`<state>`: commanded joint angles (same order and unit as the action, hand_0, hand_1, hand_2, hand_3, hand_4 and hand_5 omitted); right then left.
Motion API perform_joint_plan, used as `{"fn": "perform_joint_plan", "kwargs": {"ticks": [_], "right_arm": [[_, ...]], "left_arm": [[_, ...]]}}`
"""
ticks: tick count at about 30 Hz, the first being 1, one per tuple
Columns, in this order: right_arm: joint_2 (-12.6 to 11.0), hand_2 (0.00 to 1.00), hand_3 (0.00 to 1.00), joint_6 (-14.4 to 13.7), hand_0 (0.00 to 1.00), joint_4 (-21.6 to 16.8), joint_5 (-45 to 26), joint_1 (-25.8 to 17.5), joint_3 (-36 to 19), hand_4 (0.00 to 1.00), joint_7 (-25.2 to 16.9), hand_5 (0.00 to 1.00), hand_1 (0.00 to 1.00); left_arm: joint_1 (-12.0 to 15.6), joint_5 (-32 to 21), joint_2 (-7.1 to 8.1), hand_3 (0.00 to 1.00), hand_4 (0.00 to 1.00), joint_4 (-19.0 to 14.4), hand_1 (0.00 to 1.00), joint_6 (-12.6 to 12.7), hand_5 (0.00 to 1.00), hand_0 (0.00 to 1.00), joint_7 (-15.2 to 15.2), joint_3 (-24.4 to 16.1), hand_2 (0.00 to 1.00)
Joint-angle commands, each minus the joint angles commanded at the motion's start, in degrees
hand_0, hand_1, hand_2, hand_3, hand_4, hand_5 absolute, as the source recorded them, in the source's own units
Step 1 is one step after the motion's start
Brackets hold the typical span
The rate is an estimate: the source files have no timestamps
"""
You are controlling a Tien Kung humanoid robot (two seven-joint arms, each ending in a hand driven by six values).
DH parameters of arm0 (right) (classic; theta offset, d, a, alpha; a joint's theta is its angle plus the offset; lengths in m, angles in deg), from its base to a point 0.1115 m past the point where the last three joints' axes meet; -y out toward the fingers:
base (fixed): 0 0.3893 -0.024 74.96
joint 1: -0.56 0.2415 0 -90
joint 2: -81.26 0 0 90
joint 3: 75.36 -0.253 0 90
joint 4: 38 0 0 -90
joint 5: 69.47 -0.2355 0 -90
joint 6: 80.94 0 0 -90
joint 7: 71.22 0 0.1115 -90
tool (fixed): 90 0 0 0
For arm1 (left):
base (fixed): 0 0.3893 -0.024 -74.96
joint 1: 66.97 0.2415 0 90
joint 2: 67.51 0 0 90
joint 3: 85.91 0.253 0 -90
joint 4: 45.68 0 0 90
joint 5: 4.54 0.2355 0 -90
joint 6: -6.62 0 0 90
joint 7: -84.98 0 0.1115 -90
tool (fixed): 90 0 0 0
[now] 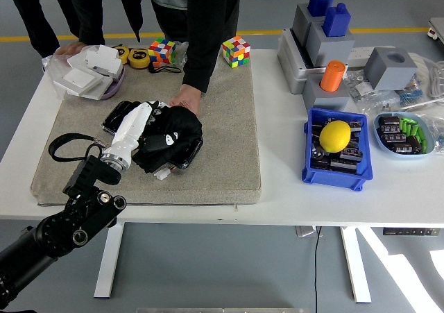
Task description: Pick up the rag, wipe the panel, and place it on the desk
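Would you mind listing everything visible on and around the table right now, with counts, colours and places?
mat: 1, beige, table's left half
rag: 1, black, on the mat
panel: 1, black, partly under the rag
Rubik's cubes: 2, multicoloured, far edge of the mat
tape measures: 2, yellow-black, far left
white boxes: several, far left corner
blue bin: 1, right of the mat, with a yellow ball
grey blocks: several, far right, with blue and orange tops
oval tray: 1, light blue, right edge
person's hands: 2, one resting on the mat beside the rag, one by the white boxes
left hand: 1, white, on the rag
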<state>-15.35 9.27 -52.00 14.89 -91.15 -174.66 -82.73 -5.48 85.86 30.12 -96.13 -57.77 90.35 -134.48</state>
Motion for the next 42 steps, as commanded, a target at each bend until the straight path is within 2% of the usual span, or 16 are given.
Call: {"fn": "perform_joint_plan", "kwargs": {"ticks": [19,25,35,42], "right_arm": [[0.2,0.489,0.522,0.0,0.532,0.0,0.0,0.0,-0.4,0.876,0.0,0.346,0.551],[0.3,0.489,0.522,0.0,0.532,0.0,-0.1,0.0,-0.6,0.874,0.0,0.344,0.552],[0.3,0.489,0.522,0.0,0.532,-0.1,-0.2,-0.1,-0.3,0.875,0.0,0.345,0.551],[0.3,0.489,0.522,0.0,0.532,-0.3,-0.6,0.0,0.1,0.875,0.0,0.345,0.551]], "left_arm": [[-3.5,2.6,-1.63,0.573,0.608,11.5,0.257,1.2,0.002,0.232,-0.1,-9.5,0.326],[-4.6,3.6,-1.80,0.574,0.609,14.8,0.258,2.5,0.002,0.230,-0.7,-12.1,0.326],[-5.8,6.0,-2.06,0.574,0.613,18.4,0.252,6.0,0.002,0.227,-2.6,-16.8,0.326],[-6.2,7.1,-1.92,0.573,0.613,19.3,0.250,6.1,0.002,0.227,-3.4,-17.7,0.327]]}}
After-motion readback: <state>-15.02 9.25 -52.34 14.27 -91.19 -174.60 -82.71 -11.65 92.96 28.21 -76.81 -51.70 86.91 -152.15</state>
